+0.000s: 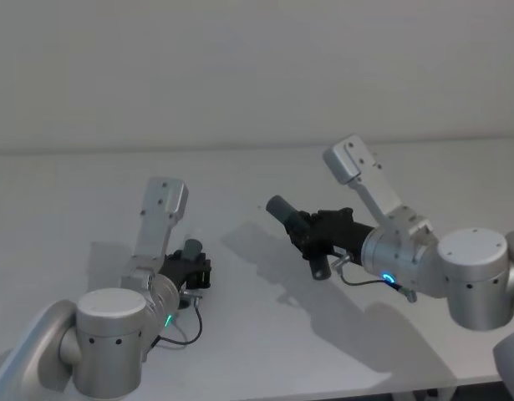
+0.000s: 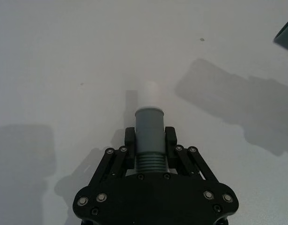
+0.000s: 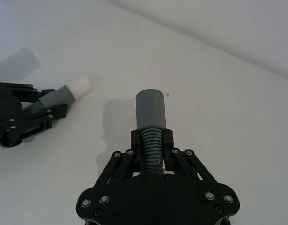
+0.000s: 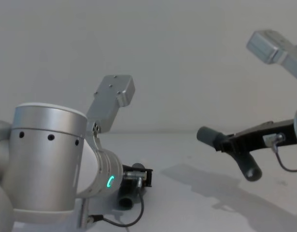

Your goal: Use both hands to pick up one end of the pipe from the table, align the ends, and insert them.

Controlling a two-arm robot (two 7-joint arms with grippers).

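Note:
My left gripper (image 1: 195, 269) is low over the table (image 1: 265, 351) at the front left. It is shut on one dark-grey pipe piece (image 2: 149, 123), whose white plug tip (image 2: 149, 93) sticks out past the fingers. My right gripper (image 1: 303, 231) is held above the table's middle, shut on the ribbed part of the other pipe piece (image 3: 151, 140). That piece's open grey collar (image 1: 279, 206) points left toward the plug, and its other end (image 1: 320, 269) hangs down. The chest view shows the collar (image 4: 205, 134) higher than the left gripper (image 4: 144, 177). A wide gap separates the two ends.
The table's far edge meets a plain pale wall (image 1: 257, 75). The arms cast shadows across the table's surface (image 1: 265, 292) between them. The left arm's large silver joint (image 4: 47, 159) stands close at the chest view's left.

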